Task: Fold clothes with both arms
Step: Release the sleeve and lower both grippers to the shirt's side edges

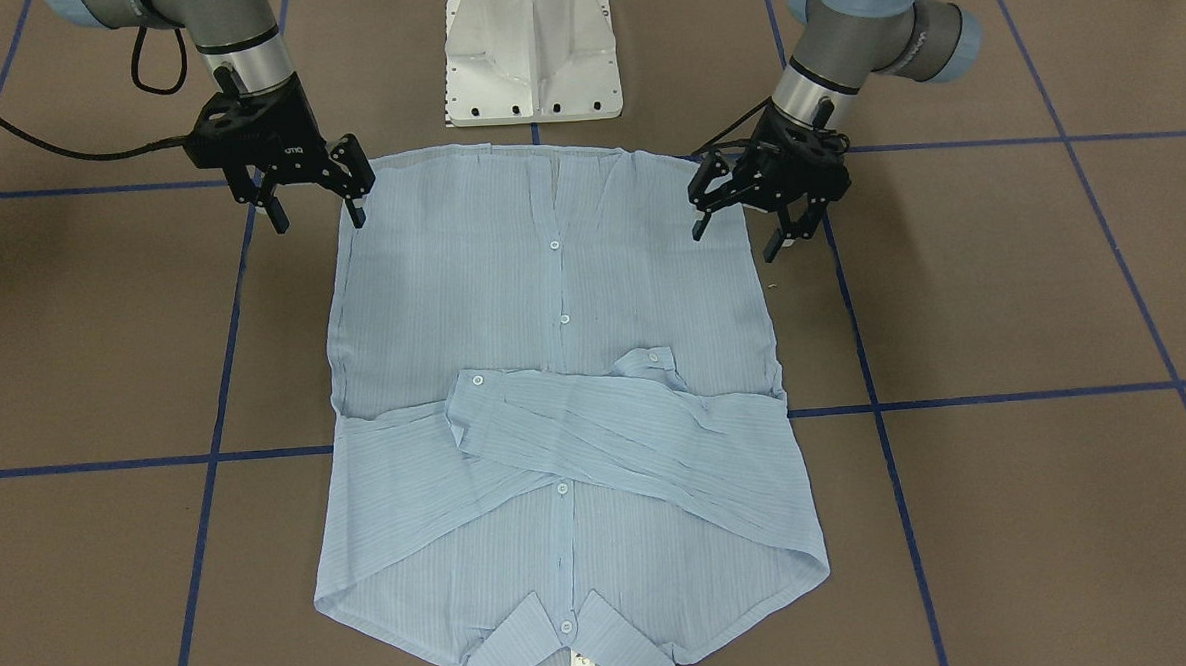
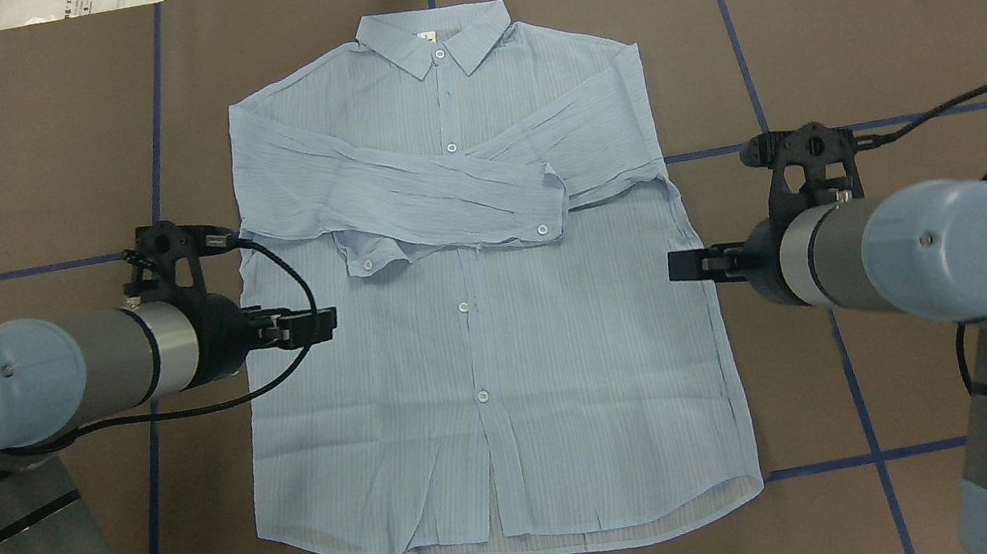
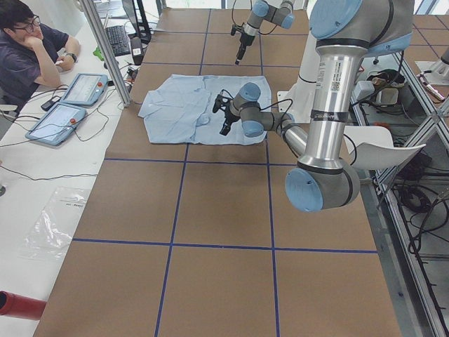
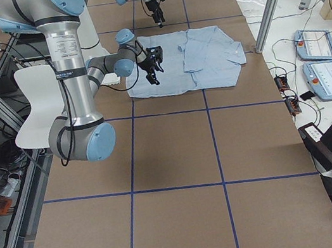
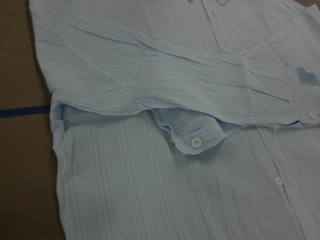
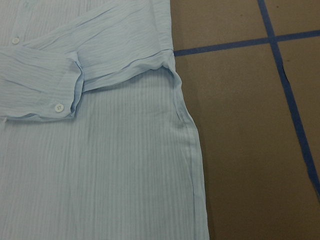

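As both sleeves (image 1: 597, 423) are already folded in and crossed, the shirt (image 1: 550, 275) is laid flat and buttoned on the table (image 1: 1001, 285). The left gripper (image 1: 736, 242) and right gripper (image 1: 317, 223) are held above its side edges, jaws wide and empty. A grasp at the corners of the hem (image 1: 505, 153) is probably called for next, for a fold toward the collar (image 1: 526, 636). Only "OTIQ" is read on the right gripper; the collar label (image 1: 579, 660) is illegible
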### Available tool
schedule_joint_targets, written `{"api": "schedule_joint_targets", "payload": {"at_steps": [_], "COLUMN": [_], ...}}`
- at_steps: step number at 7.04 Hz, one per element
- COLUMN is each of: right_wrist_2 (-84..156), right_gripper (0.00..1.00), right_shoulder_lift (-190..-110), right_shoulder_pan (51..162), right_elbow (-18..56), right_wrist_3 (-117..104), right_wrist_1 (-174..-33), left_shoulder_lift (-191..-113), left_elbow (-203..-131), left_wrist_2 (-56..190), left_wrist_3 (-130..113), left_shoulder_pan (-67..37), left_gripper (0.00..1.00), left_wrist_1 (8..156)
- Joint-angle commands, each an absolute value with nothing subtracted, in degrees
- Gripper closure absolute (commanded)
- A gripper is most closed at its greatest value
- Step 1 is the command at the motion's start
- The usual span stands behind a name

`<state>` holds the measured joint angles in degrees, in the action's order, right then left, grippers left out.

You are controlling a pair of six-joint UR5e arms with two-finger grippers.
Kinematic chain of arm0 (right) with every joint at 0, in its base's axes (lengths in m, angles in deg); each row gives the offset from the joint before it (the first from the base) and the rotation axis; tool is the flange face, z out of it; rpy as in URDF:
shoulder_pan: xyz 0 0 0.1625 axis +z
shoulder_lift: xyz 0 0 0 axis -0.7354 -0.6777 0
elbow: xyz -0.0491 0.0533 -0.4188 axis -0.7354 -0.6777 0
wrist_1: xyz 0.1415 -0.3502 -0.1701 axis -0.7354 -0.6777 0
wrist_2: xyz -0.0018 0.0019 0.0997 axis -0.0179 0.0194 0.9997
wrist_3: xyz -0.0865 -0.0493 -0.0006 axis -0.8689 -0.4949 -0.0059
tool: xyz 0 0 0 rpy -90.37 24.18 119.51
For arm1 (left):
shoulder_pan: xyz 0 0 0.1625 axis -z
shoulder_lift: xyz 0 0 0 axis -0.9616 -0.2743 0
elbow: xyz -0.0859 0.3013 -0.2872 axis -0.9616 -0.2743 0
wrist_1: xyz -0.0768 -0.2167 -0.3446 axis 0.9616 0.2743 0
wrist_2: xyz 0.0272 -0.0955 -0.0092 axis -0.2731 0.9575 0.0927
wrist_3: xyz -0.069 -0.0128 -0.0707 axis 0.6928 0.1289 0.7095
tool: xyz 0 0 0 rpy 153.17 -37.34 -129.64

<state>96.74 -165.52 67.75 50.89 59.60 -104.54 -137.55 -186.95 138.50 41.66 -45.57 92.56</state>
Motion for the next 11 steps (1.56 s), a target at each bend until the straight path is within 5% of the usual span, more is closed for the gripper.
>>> {"api": "schedule_joint_targets", "payload": {"at_steps": [1, 4, 5, 8, 11], "right_wrist_2": [96.2, 96.1, 95.7, 95.7, 95.7], "right_gripper": [0.0, 0.0, 0.0, 0.0, 0.0], "right_shoulder_lift": [-166.0, -165.9, -165.8, -165.3, -165.3], "right_shoulder_pan": [67.0, 67.0, 66.9, 66.9, 66.8], "right_elbow": [51.2, 51.1, 51.0, 50.6, 50.4], "right_wrist_3": [60.1, 60.1, 60.1, 60.0, 60.0], "right_wrist_1": [-104.5, -104.5, -104.5, -104.5, -104.5], "left_shoulder_lift": [-132.5, -133.0, -133.0, -137.2, -137.1], "left_elbow": [-187.7, -194.5, -194.1, -190.3, -190.5], "left_wrist_2": [137.1, 136.9, 135.0, 134.9, 134.9], "left_wrist_3": [45.1, 55.6, 56.0, 56.1, 56.1], "left_shoulder_pan": [-49.4, -57.1, -58.7, -59.5, -59.6], "left_gripper": [0.0, 0.01, 0.07, 0.48, 0.56], "left_wrist_1": [91.5, 80.1, 79.9, 79.8, 79.8]}}
